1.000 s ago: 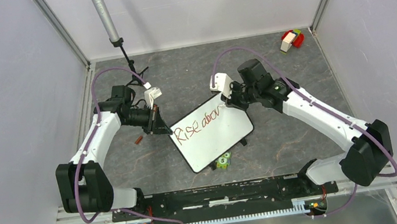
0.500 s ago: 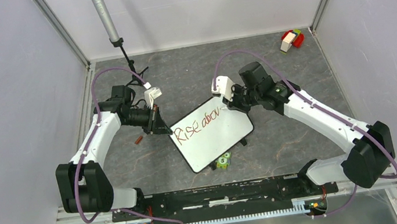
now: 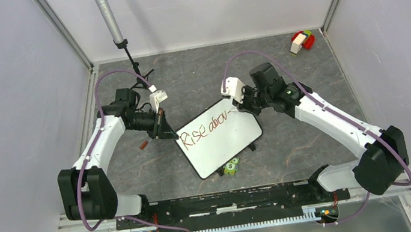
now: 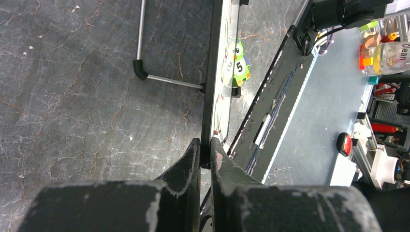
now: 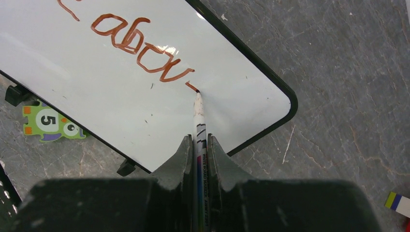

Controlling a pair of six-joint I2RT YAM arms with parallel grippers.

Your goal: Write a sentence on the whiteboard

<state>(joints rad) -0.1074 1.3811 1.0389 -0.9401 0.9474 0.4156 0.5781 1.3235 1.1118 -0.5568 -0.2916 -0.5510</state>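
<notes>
Whiteboard (image 3: pixel 225 146) sits mid-table between the two arms, turned at an angle. Left gripper (image 4: pixel 205 147): jaws pinched together on the board's black rim at its left corner. Right gripper (image 5: pixel 198 145): jaws clamped on the marker (image 5: pixel 198 113), whose tip touches the board at the end of a short dash just right of the lettering. The sentence (image 3: pixel 205 130) reads "Rise abov" plus that dash (reddish-brown, one line). Green "5" tile (image 3: pixel 232 165) lies at the board's near edge, partly under it.

Green number-5 puzzle piece (image 3: pixel 232 166) on dark marbled table (image 3: pixel 185 73), coloured block (image 3: pixel 302 41) in far right corner, grey pole (image 3: pixel 107 17)
</notes>
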